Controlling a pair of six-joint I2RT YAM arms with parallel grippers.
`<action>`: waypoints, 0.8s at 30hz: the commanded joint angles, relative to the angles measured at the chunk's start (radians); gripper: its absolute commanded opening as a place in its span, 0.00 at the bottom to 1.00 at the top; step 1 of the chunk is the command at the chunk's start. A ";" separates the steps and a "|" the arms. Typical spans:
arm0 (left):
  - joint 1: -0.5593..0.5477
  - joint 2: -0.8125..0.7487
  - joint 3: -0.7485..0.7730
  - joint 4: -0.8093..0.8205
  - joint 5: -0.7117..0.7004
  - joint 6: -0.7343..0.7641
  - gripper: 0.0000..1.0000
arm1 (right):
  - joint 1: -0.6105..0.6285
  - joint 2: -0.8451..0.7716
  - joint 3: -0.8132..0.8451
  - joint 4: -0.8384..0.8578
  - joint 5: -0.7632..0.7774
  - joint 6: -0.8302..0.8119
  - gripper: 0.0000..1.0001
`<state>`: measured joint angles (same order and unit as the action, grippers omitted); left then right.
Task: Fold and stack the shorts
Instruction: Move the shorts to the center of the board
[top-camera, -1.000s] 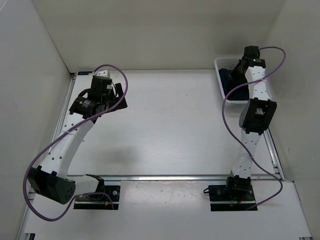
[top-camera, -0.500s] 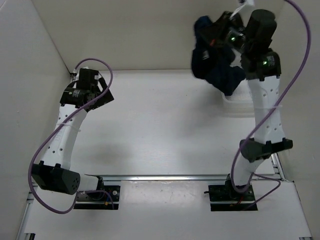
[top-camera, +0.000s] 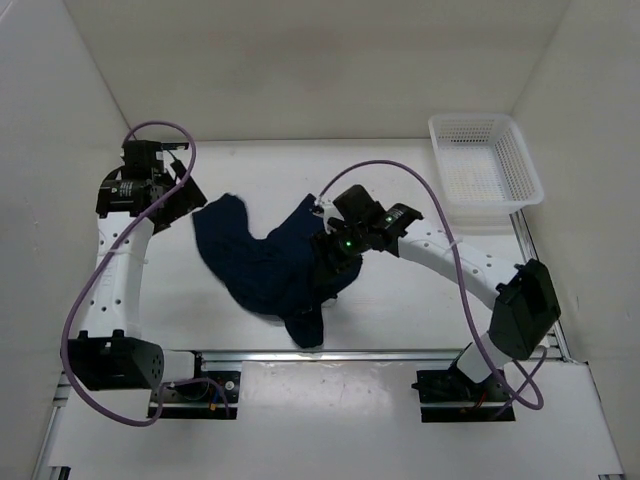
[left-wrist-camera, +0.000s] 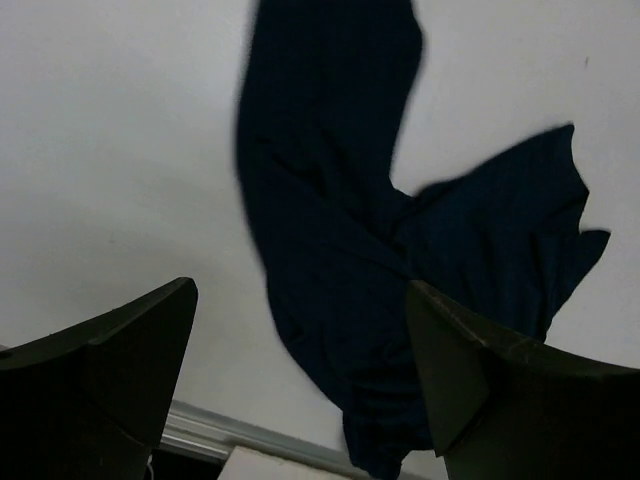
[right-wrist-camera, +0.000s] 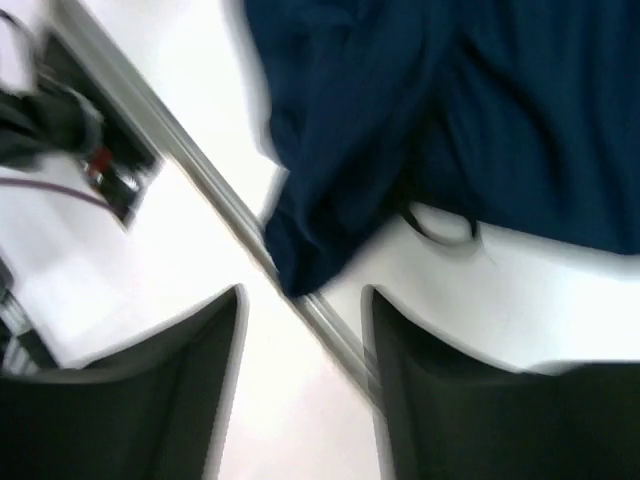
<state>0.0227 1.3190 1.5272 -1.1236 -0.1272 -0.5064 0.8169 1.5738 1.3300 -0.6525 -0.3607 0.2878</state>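
Observation:
The dark navy shorts (top-camera: 262, 268) lie crumpled on the table left of centre, one leg reaching toward the far left. Their lower end almost touches the front rail. My right gripper (top-camera: 328, 265) hovers over their right side. In the blurred right wrist view it (right-wrist-camera: 303, 295) is open with nothing between the fingers, and the shorts (right-wrist-camera: 400, 120) lie ahead of it. My left gripper (top-camera: 182, 200) stands just off the shorts' far-left corner. It (left-wrist-camera: 300, 300) is open wide above the shorts (left-wrist-camera: 340, 230) without touching them.
A white mesh basket (top-camera: 485, 170) sits at the back right corner with nothing showing in it. A metal rail (top-camera: 400, 353) runs along the table's near edge, also seen as a rail (right-wrist-camera: 200, 170) in the right wrist view. White walls close in the left, right and back.
My right arm lifted the shorts out of the basket, swung them to the table's middle and opened, dropping them. My left arm drew back toward the far left.

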 joint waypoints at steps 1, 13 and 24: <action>-0.015 -0.014 -0.103 0.037 0.132 0.031 0.93 | -0.011 -0.185 0.005 0.005 0.072 0.001 0.71; 0.035 0.034 -0.476 0.145 0.158 -0.113 0.95 | 0.025 -0.170 -0.199 0.168 0.063 0.534 0.80; 0.060 0.276 -0.549 0.321 0.196 -0.199 0.59 | 0.080 0.267 0.133 0.100 0.328 0.298 0.77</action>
<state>0.0803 1.5784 0.9260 -0.8688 0.0757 -0.6838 0.8989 1.7870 1.3804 -0.5571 -0.1253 0.6559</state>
